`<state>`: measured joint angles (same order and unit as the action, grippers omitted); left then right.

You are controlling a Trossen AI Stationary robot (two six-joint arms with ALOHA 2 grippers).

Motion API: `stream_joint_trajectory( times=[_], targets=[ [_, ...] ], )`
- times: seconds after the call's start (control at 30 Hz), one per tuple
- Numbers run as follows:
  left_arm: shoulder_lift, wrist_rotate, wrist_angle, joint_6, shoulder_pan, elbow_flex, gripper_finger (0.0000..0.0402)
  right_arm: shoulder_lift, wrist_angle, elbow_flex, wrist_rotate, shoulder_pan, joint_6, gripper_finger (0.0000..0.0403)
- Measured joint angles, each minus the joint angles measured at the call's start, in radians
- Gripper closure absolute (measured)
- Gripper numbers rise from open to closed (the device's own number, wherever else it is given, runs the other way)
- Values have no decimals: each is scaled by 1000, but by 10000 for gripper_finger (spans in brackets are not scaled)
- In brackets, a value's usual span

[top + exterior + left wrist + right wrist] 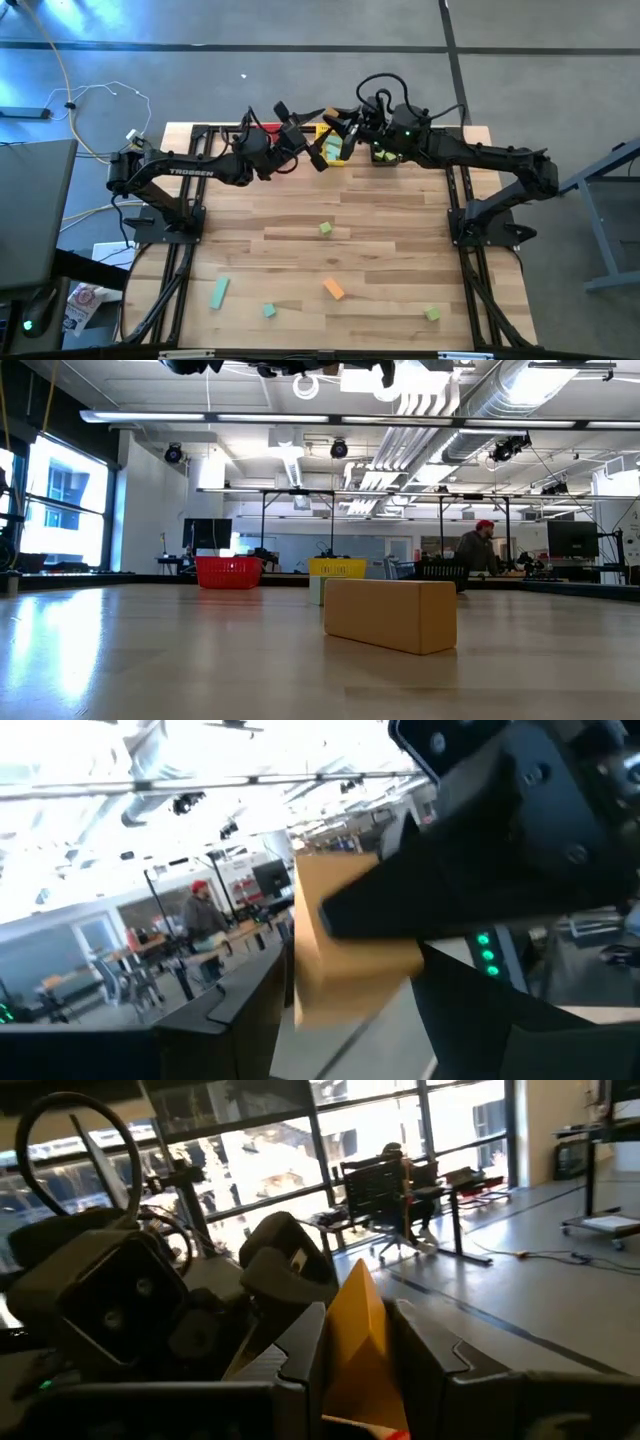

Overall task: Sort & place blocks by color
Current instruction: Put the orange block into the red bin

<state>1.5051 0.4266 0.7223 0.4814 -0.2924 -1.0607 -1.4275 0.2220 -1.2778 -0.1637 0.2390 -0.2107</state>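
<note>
Both grippers meet high above the table's far middle, over the yellow bin (328, 131). My left gripper (318, 156) (350, 1025) is part open and my right gripper (347, 140) (360, 1370) is shut on one orange block (340, 950) (358, 1330), held in the air between them. Loose blocks lie flat on the table: a green cube (326, 229), a teal bar (219, 292), a teal cube (269, 311), an orange bar (334, 290) (390, 615) and a green cube (432, 314). My left gripper has the orange block's near end (335, 1005) between its two fingers, roughly level, coming from the table's left. The block is lifted clear. My right gripper's finger (400, 905) lies across the block's other end. My right gripper pinches the orange block's end (360, 1355) between its two fingers (300, 1360), coming roughly level from the table's right. The block is lifted clear and points away toward my left gripper's fingers (285, 1265), which sit at its far end.
A red bin (255, 126) (229, 571), the yellow bin (337, 568) and a black bin (385, 155) (440, 572) holding green pieces stand along the far edge. The middle of the table is bare wood but for a green cube. A person in a red cap (480, 548) stands in the room beyond.
</note>
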Motion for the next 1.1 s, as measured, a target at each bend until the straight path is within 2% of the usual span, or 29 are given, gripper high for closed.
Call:
stream_joint_trajectory(
  times=[0.33,0.83,0.97,1.1],
  targets=[
    [6,56,3,73,0,0,204,-27,50,0,3,0,-10,334],
    [8,30,22,73,-10,0,205,-26,52,0,12,0,-9,334],
    [9,29,21,74,-10,0,223,-26,45,0,16,0,-9,334],
    [9,29,19,99,-10,0,260,-25,37,0,16,0,-10,334]
  ],
)
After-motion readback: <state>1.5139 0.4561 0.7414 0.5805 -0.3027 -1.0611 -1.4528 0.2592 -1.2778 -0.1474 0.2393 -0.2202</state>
